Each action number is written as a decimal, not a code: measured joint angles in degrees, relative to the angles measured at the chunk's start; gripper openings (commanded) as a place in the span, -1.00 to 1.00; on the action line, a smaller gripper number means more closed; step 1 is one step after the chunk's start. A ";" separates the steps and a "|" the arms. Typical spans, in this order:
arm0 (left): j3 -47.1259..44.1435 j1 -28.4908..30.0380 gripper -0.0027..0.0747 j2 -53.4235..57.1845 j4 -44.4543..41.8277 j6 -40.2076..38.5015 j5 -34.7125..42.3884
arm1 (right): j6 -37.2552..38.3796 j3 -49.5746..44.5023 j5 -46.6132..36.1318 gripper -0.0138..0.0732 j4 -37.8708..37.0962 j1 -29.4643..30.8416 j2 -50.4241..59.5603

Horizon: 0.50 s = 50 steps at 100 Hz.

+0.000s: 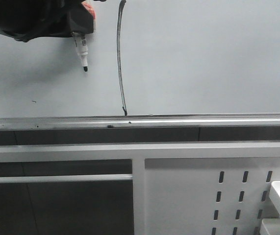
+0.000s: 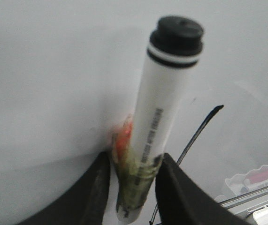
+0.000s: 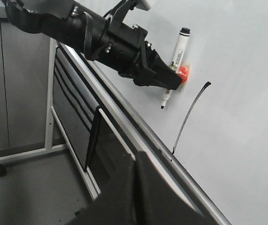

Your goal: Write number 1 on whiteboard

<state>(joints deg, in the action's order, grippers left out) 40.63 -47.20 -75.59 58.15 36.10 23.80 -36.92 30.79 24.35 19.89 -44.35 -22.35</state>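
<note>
Number 1 (image 1: 120, 56) sitting drawn on the whiteboard (image 1: 203, 58)
Left claw (image 3: 169, 80) is gripping the marker (image 1: 82, 53), hanging just left of the stroke; can't tell on the right claw

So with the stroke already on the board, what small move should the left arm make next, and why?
Probably draw the left gripper further back from the whiteboard. The number 1 already runs down nearly to the rail, and the marker tip sits off to the side of it.
</note>
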 measured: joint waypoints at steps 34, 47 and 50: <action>0.00 0.00 0.32 0.00 0.00 -0.02 -1.07 | 0.00 0.00 0.00 -0.81 0.00 0.00 0.00; -0.11 0.00 0.32 1.36 0.00 -0.02 -1.55 | 0.00 0.00 0.00 -0.81 0.00 0.00 0.00; -0.55 0.00 0.32 2.25 0.00 -0.02 -1.44 | 0.00 0.00 0.00 -0.81 0.00 0.00 0.00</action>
<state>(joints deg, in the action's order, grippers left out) 40.09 -47.20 -73.34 58.15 36.08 22.37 -36.92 30.79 24.35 19.89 -44.35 -22.35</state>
